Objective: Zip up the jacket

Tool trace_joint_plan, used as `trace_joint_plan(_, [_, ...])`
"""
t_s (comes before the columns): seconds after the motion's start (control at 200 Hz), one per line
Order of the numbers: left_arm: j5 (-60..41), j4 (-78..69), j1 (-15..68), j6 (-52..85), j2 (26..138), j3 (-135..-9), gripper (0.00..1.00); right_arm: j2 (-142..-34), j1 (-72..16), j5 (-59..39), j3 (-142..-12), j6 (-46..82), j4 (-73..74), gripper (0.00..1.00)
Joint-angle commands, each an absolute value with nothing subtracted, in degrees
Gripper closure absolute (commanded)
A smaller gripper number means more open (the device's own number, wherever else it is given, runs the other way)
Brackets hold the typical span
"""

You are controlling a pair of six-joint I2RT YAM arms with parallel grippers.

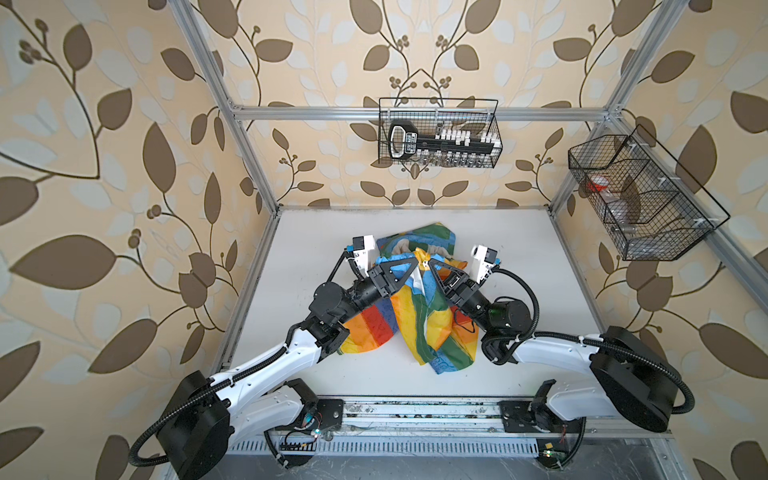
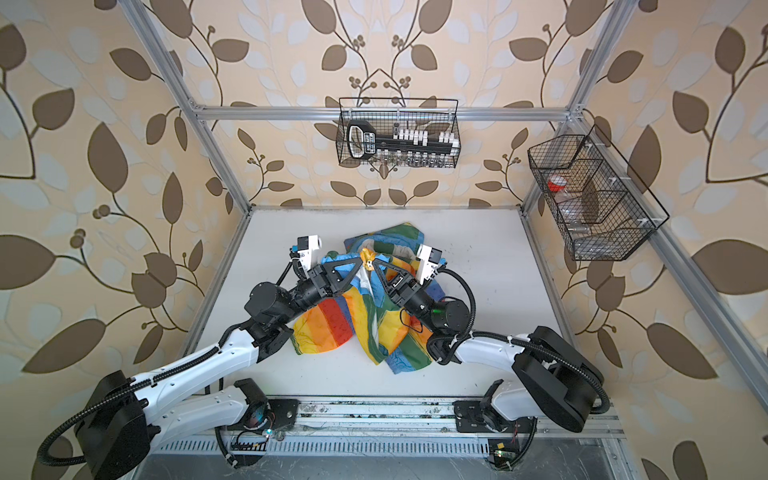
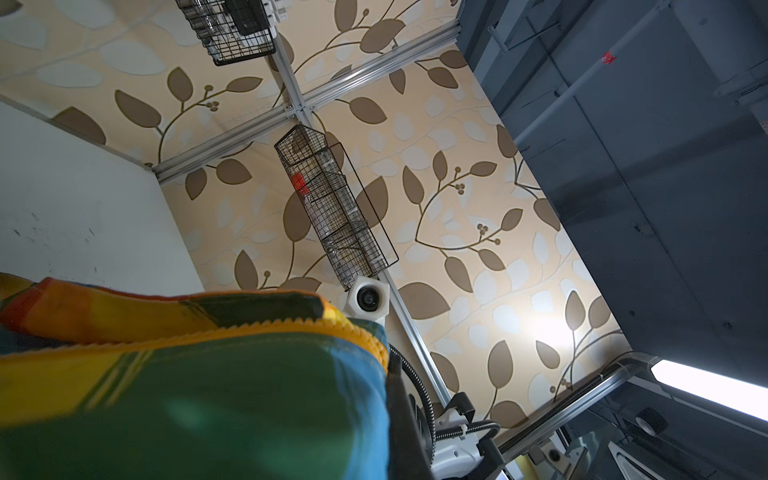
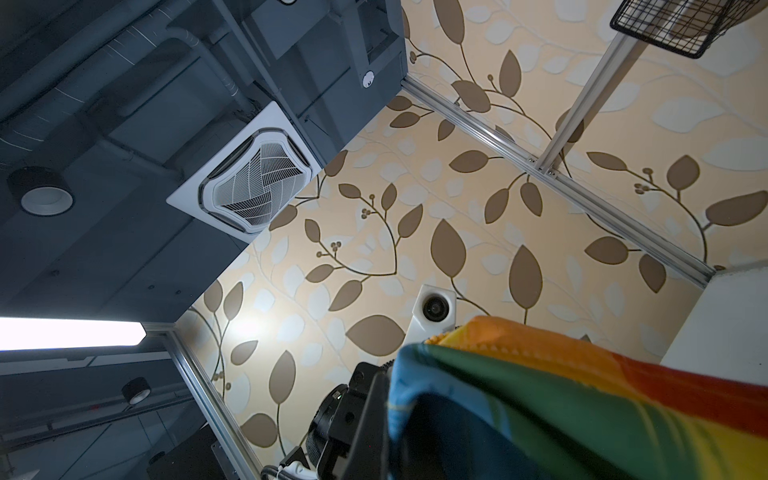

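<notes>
Nearest, on the white table (image 1: 374,374), the jacket (image 1: 419,328) lies in a crumpled heap between the two arms, its rainbow panels folded over one another. Farther in, the cloth rises to a peak where the left gripper (image 1: 415,260) and right gripper (image 1: 432,262) meet almost tip to tip. Each claw is pressed together on a pinch of the jacket beside its orange-yellow zipper (image 2: 368,255). Beyond them the hood (image 1: 432,235) slumps on the table, and wire baskets (image 1: 440,133) hang on the far and right walls. I judge the fabric light, limp and slippery, so it will likely sag and twist rather than hold a line. The firm places to take hold are the zipper tape and the slider, not the loose panels. Both top views give the whole layout but bury the fingertips in bunched cloth. Only the left wrist view shows the zipper teeth (image 3: 249,332) close up, and neither wrist view shows the fingers themselves.
</notes>
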State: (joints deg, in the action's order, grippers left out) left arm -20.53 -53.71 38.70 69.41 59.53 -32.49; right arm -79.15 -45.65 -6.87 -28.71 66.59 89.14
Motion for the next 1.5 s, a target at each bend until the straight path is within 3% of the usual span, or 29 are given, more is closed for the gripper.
trace_joint_plan(0.0, [-20.3,-57.8,39.2,68.3,58.9,-34.7,1.00,-79.7,-46.1,-7.0,-28.4,66.6,92.4,1.00])
trace_joint_plan(1.494, [-26.2,-55.5,39.2,69.5,60.7,-33.9,1.00,-82.0,-44.2,-5.9,-30.7,70.0,92.2,1.00])
